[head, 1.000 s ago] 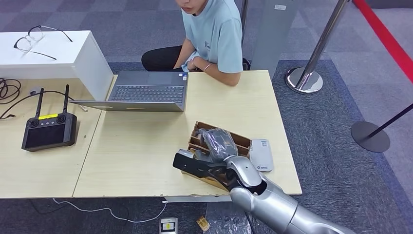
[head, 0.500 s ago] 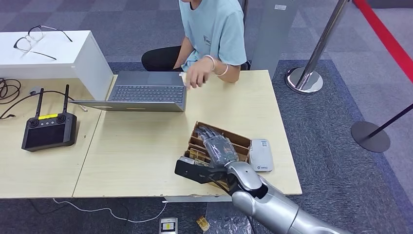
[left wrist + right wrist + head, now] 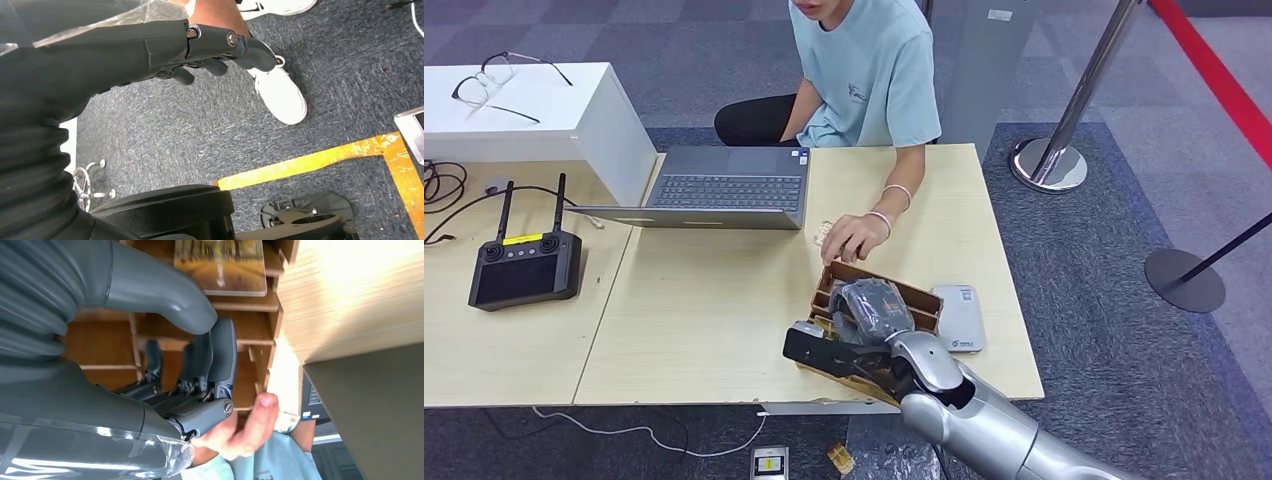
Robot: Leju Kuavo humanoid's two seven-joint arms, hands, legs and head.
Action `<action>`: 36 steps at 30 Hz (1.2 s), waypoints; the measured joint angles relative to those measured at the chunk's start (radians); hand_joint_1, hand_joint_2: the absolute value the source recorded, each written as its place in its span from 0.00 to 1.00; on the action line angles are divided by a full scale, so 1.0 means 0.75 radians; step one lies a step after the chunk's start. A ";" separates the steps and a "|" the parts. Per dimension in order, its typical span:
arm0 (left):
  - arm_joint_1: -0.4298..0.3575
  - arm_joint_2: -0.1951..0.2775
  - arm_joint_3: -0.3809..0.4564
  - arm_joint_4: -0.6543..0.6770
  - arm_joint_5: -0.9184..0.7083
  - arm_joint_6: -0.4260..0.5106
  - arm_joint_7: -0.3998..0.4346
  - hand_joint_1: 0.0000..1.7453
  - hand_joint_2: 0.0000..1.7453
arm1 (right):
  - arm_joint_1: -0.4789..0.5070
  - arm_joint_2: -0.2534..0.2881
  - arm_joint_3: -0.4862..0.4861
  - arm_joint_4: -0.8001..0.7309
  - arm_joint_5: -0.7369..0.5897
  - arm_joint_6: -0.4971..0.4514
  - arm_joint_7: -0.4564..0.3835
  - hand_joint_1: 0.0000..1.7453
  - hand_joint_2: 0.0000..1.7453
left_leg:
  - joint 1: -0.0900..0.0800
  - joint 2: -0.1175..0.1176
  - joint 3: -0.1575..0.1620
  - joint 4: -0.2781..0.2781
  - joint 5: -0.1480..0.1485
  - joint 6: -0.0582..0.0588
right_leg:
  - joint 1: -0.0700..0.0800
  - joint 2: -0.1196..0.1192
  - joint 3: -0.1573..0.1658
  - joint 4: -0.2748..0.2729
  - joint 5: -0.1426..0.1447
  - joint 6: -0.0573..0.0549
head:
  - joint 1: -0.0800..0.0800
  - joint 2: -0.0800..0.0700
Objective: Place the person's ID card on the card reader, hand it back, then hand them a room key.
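Note:
My right hand [image 3: 871, 304] hovers over the wooden slotted box [image 3: 921, 296] near the table's front edge. In the right wrist view its fingers [image 3: 220, 360] point down into a compartment, the thumb [image 3: 160, 295] tip meeting the index fingertip, and I see nothing between them. A picture-printed card [image 3: 220, 265] lies in another slot. The person's hand [image 3: 856, 237] reaches to the box's far edge, close to my fingertips, and a small pale card [image 3: 822, 236] lies on the table beside the hand. The white card reader [image 3: 959, 317] lies right of the box. My left hand [image 3: 200, 45] hangs over the floor, holding nothing.
An open laptop [image 3: 724, 190] sits at the table's far side. A black remote controller [image 3: 524, 270] lies on the left table, and glasses [image 3: 499, 80] rest on a white box. Stanchion bases [image 3: 1049, 165] stand on the carpet to the right.
The person's hand has come down from beside the laptop to the box's far edge. My right hand's fingers have curled down over the box; the arm has barely moved.

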 joint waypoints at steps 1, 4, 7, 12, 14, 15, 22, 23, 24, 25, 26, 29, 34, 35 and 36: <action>0.000 0.000 0.000 0.000 0.001 0.000 0.000 0.00 1.00 | 0.000 0.000 0.000 -0.001 0.000 0.000 0.000 0.79 1.00 | 0.000 0.000 0.000 0.000 0.000 0.000 | 0.000 0.000 0.000 0.000 0.000 0.000 | 0.000 0.000; 0.000 0.000 0.000 0.000 0.001 0.000 0.000 0.00 1.00 | 0.000 0.000 0.000 -0.001 0.000 0.000 0.000 0.74 1.00 | 0.000 0.000 0.000 0.000 0.000 0.000 | 0.000 0.000 0.000 0.000 0.000 0.000 | 0.000 0.000; 0.000 0.000 0.000 0.000 0.001 0.000 0.000 0.00 1.00 | 0.001 0.000 0.000 -0.001 0.000 -0.002 -0.004 0.66 1.00 | 0.000 0.000 0.000 0.000 0.000 0.000 | 0.000 0.000 0.000 0.000 0.000 0.000 | 0.000 0.000; 0.000 0.000 0.000 0.000 0.001 0.000 0.000 0.00 1.00 | 0.003 0.000 0.000 -0.001 -0.003 -0.005 -0.011 0.61 1.00 | 0.000 0.000 0.000 0.000 0.000 0.000 | 0.000 0.000 0.000 0.000 0.000 0.000 | 0.000 0.000; 0.000 0.000 0.000 0.000 0.001 0.000 0.000 0.00 1.00 | 0.003 0.000 0.000 -0.001 -0.003 -0.006 -0.012 0.61 1.00 | 0.000 0.000 0.000 0.000 0.000 0.000 | 0.000 0.000 0.000 0.000 0.000 0.000 | 0.000 0.000; 0.000 0.000 0.000 0.000 0.001 0.000 0.000 0.00 1.00 | 0.003 0.000 0.000 -0.002 -0.002 -0.006 -0.012 0.61 1.00 | 0.000 0.000 0.000 0.000 0.000 0.000 | 0.000 0.000 0.000 0.000 0.000 0.000 | 0.000 0.000; 0.000 0.000 0.000 0.000 0.005 0.005 -0.005 0.00 1.00 | 0.002 -0.002 0.000 -0.049 0.030 0.005 -0.003 0.70 1.00 | 0.000 0.000 0.000 0.000 0.000 0.000 | 0.000 0.000 0.000 0.000 0.000 0.000 | 0.000 0.000; 0.000 0.000 0.000 0.000 0.005 0.006 -0.006 0.00 1.00 | 0.002 -0.002 0.000 -0.059 0.035 0.008 -0.001 0.69 1.00 | 0.000 0.000 0.000 0.000 0.000 0.000 | 0.000 0.000 0.000 0.000 0.000 0.000 | 0.000 0.000; 0.000 0.000 0.000 0.000 0.005 0.007 -0.008 0.00 1.00 | 0.002 -0.003 0.000 -0.070 0.039 0.012 0.001 0.67 1.00 | 0.000 0.000 0.000 0.000 0.000 0.000 | 0.000 0.000 0.000 0.000 0.000 0.000 | 0.000 0.000; 0.000 0.000 0.000 0.000 0.005 0.008 -0.009 0.00 1.00 | 0.002 -0.003 0.000 -0.079 0.042 0.015 0.003 0.65 1.00 | 0.000 0.000 0.000 0.000 0.000 0.000 | 0.000 0.000 0.000 0.000 0.000 0.000 | 0.000 0.000; 0.000 0.000 0.000 0.000 0.005 0.008 -0.009 0.00 1.00 | 0.002 -0.004 0.000 -0.086 0.043 0.018 0.004 0.61 1.00 | 0.000 0.000 0.000 0.000 0.000 0.000 | 0.000 0.000 0.000 0.000 0.000 0.000 | 0.000 0.000; 0.000 0.000 0.000 0.000 0.005 0.008 -0.010 0.00 1.00 | 0.002 -0.004 0.001 -0.102 0.045 0.026 0.005 0.57 1.00 | 0.000 0.000 0.000 0.000 0.000 0.000 | 0.000 0.000 0.000 0.000 0.000 0.000 | 0.000 0.000; 0.000 0.000 0.000 0.000 0.005 0.008 -0.011 0.00 1.00 | 0.008 -0.006 0.004 -0.112 0.045 0.038 0.008 0.54 1.00 | 0.000 0.000 0.000 0.000 0.000 0.000 | 0.000 0.000 0.000 0.000 0.000 0.000 | 0.000 0.000; 0.000 0.000 0.000 0.000 0.005 0.008 -0.011 0.00 1.00 | 0.010 -0.007 0.005 -0.112 0.045 0.041 0.009 0.52 1.00 | 0.000 0.000 0.000 0.000 0.000 0.000 | 0.000 0.000 0.000 0.000 0.000 0.000 | 0.000 0.000; 0.000 0.000 0.000 0.000 0.005 0.008 -0.011 0.00 1.00 | 0.012 -0.008 0.007 -0.111 0.044 0.043 0.010 0.51 1.00 | 0.000 0.000 0.000 0.000 0.000 0.000 | 0.000 0.000 0.000 0.000 0.000 0.000 | 0.000 0.000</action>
